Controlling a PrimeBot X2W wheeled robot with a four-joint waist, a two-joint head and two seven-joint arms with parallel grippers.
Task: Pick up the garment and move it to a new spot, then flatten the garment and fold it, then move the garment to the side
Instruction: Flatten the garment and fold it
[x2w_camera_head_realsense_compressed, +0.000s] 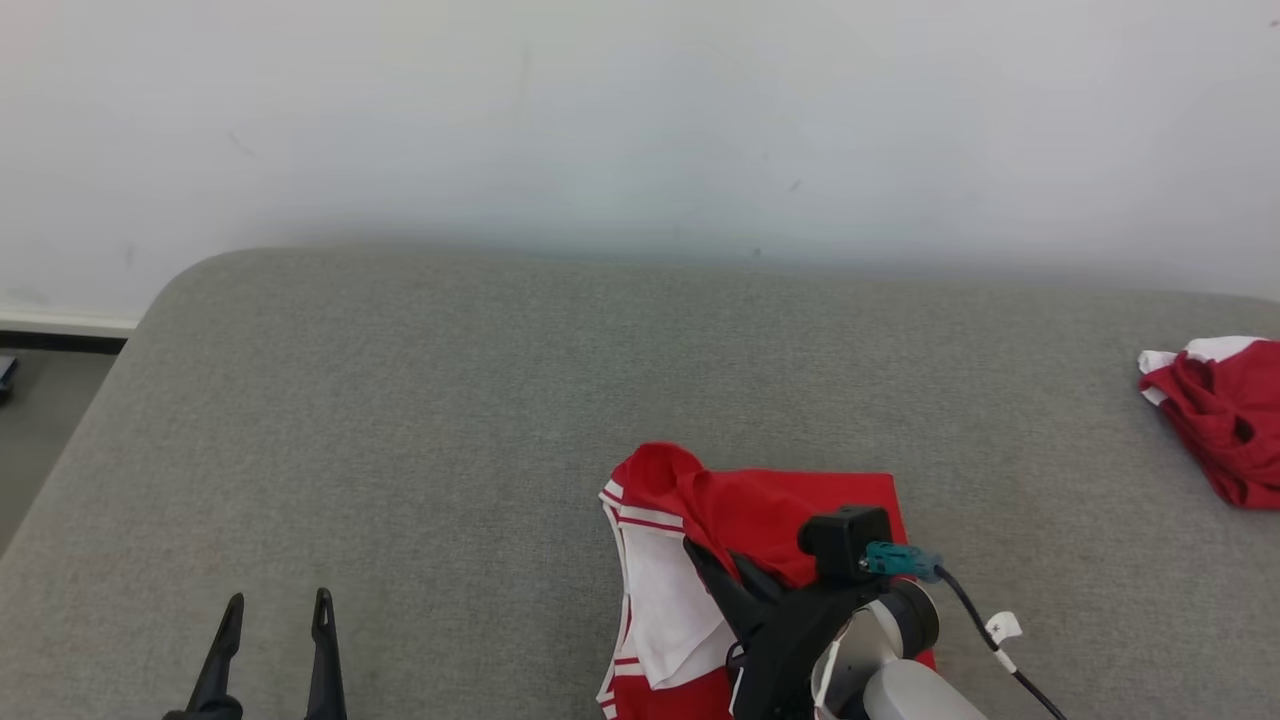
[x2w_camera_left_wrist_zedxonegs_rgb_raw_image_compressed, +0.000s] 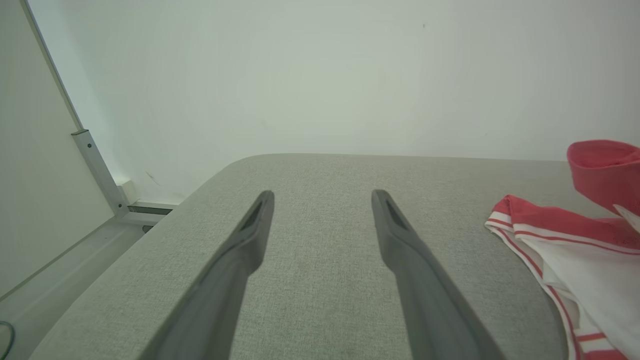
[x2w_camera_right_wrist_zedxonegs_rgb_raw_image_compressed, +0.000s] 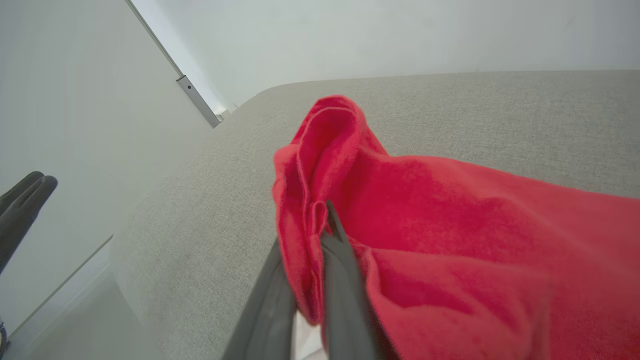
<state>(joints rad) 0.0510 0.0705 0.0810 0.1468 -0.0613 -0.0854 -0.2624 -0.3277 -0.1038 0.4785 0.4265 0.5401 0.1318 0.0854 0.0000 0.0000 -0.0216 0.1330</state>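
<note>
The garment (x2w_camera_head_realsense_compressed: 770, 500), red with white panels and red-striped trim, lies partly folded on the grey padded surface (x2w_camera_head_realsense_compressed: 450, 400) at the bottom centre of the head view. My right gripper (x2w_camera_head_realsense_compressed: 715, 562) is shut on a raised red fold of it, and in the right wrist view that garment (x2w_camera_right_wrist_zedxonegs_rgb_raw_image_compressed: 425, 200) fold drapes over the closed right gripper (x2w_camera_right_wrist_zedxonegs_rgb_raw_image_compressed: 320, 235). My left gripper (x2w_camera_head_realsense_compressed: 278, 605) stands open and holds nothing at the lower left, well left of the cloth. In the left wrist view the left gripper (x2w_camera_left_wrist_zedxonegs_rgb_raw_image_compressed: 322, 197) hovers over bare surface, with the garment (x2w_camera_left_wrist_zedxonegs_rgb_raw_image_compressed: 575, 250) to its right.
A second red and white bundle of cloth (x2w_camera_head_realsense_compressed: 1225, 420) lies at the surface's right edge. A white wall (x2w_camera_head_realsense_compressed: 640, 120) rises behind the surface. The rounded left edge drops to the floor (x2w_camera_head_realsense_compressed: 40, 430). My left gripper's dark fingers (x2w_camera_right_wrist_zedxonegs_rgb_raw_image_compressed: 20, 200) show at the left of the right wrist view.
</note>
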